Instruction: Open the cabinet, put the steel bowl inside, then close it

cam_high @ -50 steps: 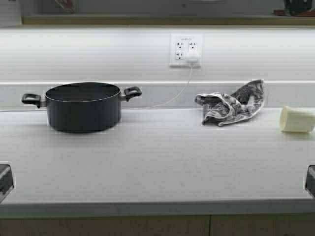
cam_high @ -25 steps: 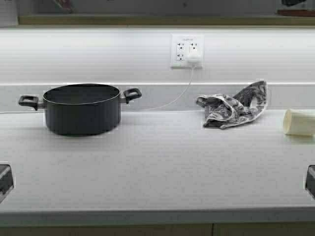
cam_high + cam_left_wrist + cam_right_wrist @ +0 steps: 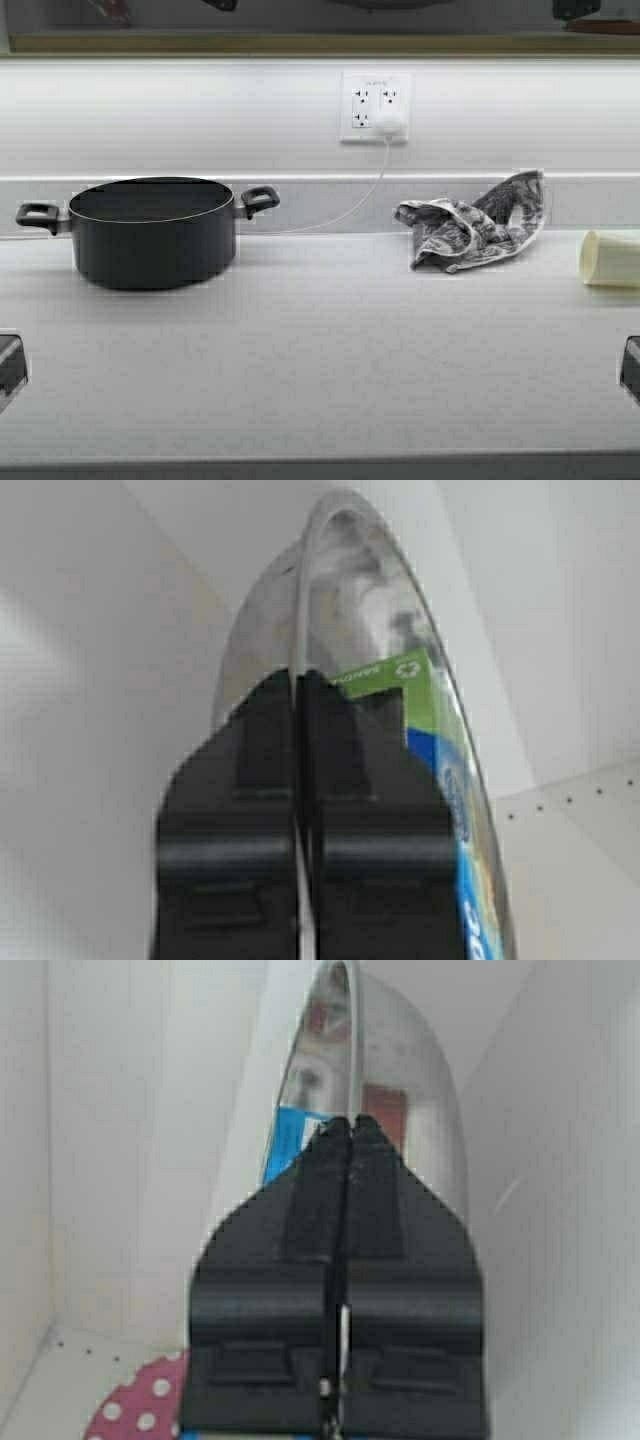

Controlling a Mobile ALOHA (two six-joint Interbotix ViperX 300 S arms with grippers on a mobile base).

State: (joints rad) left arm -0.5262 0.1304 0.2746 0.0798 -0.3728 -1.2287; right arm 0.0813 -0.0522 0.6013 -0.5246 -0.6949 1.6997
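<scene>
- Steel bowl (image 3: 350, 600) is pinched by its rim on both sides: the left gripper (image 3: 300, 695) has its fingers clamped on the rim, and the right gripper (image 3: 343, 1140) likewise; pale cabinet walls (image 3: 110, 1110) surround it in the wrist views.
- A green recycling mark and blue print reflect in the bowl; no words are readable.
- Since a second ago the robot has moved: the whole counter scene sits lower and shifted left in the high view.
- The black pot (image 3: 150, 232) stands at the bench's (image 3: 330, 340) back left; its contents cannot be seen.
- A patterned cloth (image 3: 472, 222) lies at the back right, a cream cup (image 3: 608, 258) on its side by the right edge.
</scene>
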